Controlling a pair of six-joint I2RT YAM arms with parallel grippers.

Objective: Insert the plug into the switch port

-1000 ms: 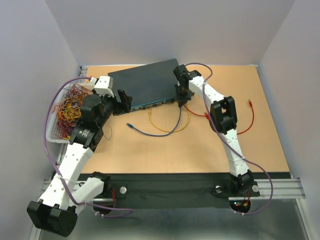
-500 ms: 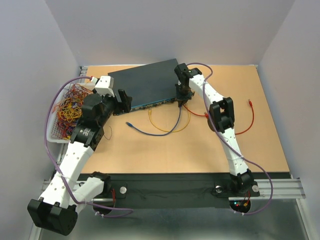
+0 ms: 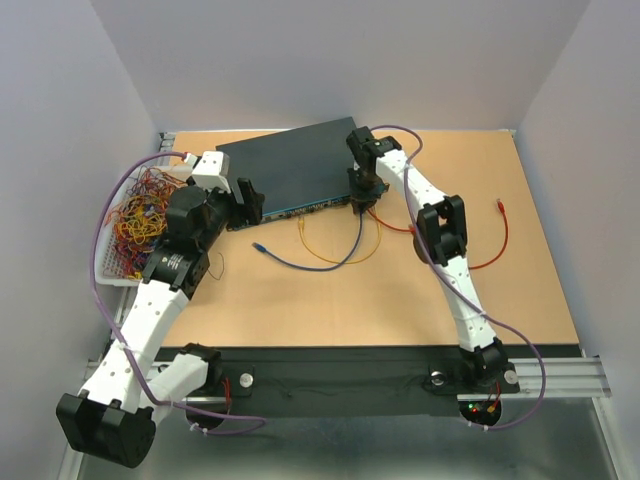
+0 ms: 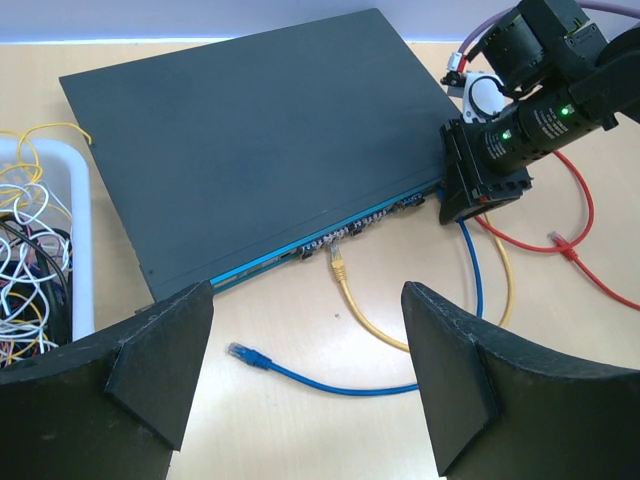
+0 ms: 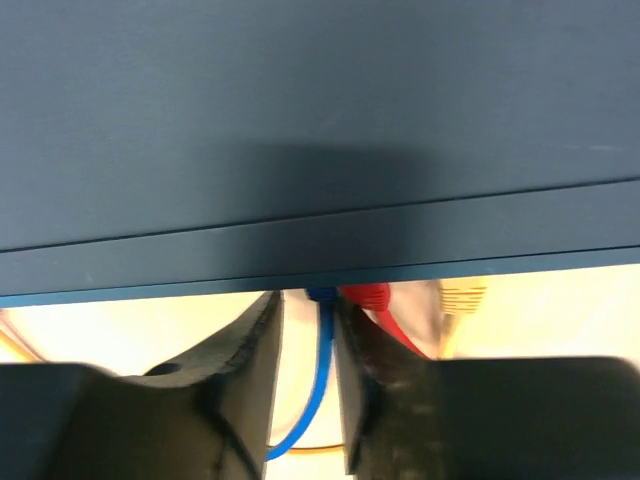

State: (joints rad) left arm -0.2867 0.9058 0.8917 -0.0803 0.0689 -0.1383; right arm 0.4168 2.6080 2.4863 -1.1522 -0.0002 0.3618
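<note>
– Where's the switch?
– At the desk's far edge. The right claw is opening around the blue plug at its port row; the left claw hangs released. Seating step, I judge: next needs a full release.

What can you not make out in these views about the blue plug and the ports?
- Right wrist view: whether the blue plug is seated; the edge of the switch hides the ports.
- Left wrist view: the same spot; the right gripper covers it.
- Top view: ports too small.
- Right wrist view: whether the fingers clamp the cable; unclear.
</note>
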